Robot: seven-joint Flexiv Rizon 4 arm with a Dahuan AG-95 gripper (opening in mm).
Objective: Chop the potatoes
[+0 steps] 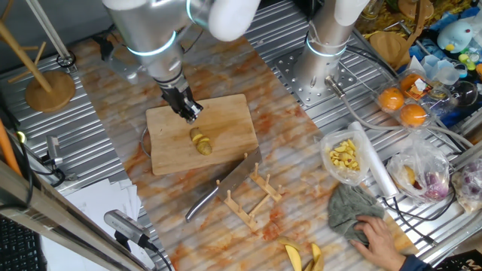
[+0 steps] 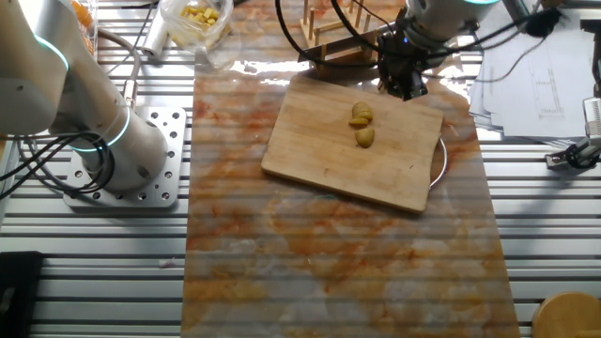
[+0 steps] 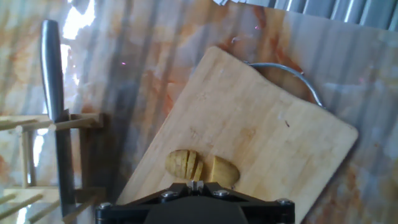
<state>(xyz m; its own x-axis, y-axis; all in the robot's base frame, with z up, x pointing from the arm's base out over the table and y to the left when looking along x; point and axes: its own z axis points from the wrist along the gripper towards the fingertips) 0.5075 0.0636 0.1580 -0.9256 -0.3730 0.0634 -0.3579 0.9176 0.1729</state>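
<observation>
Overhead, the gripper (image 1: 190, 112) hovers above the potatoes (image 1: 200, 141) on the cutting board (image 1: 226, 120), jaw state unclear

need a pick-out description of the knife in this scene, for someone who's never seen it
Find the wooden cutting board in the middle of the marbled table, with the potatoes on it. Just off its near corner stands a small wooden dish rack. The knife leans on that rack: a broad steel cleaver blade with a steel handle, the only metal tool beside the board.
</observation>
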